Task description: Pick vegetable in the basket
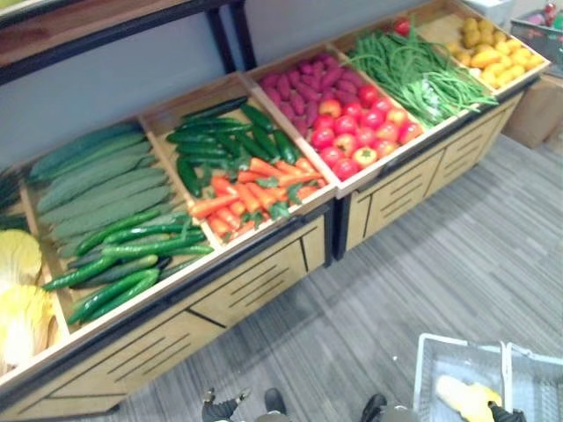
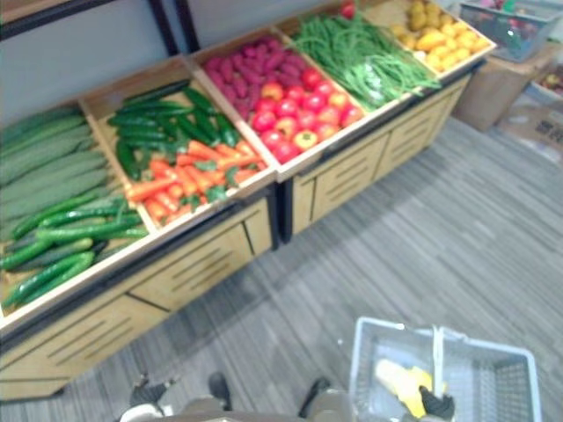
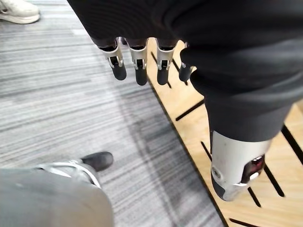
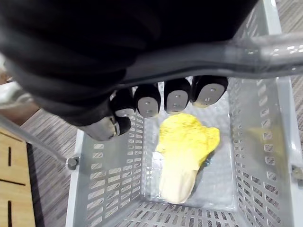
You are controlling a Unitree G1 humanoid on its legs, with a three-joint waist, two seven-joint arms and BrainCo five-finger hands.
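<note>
A pale grey plastic basket [image 1: 431, 352] hangs low at my right, over the floor. A yellow napa cabbage [image 4: 184, 156] lies on its bottom, also seen from the head [image 2: 400, 382]. My right hand [image 4: 142, 99] is shut on the basket's handle [image 4: 270, 47], its fingers curled round the bar above the cabbage. My left hand [image 3: 138, 59] hangs open beside the stand's wooden front [image 3: 227, 123], fingers straight and holding nothing.
The wooden produce stand [image 1: 264, 272] holds more yellow cabbages [image 1: 18, 308], cucumbers [image 1: 114, 255], carrots [image 1: 251, 189], red fruit [image 1: 361, 127] and green beans [image 1: 413, 70]. A cardboard box [image 1: 537, 110] and another basket [image 2: 510, 22] stand at the far right. A person's shoe [image 3: 19, 12] rests on the grey floor.
</note>
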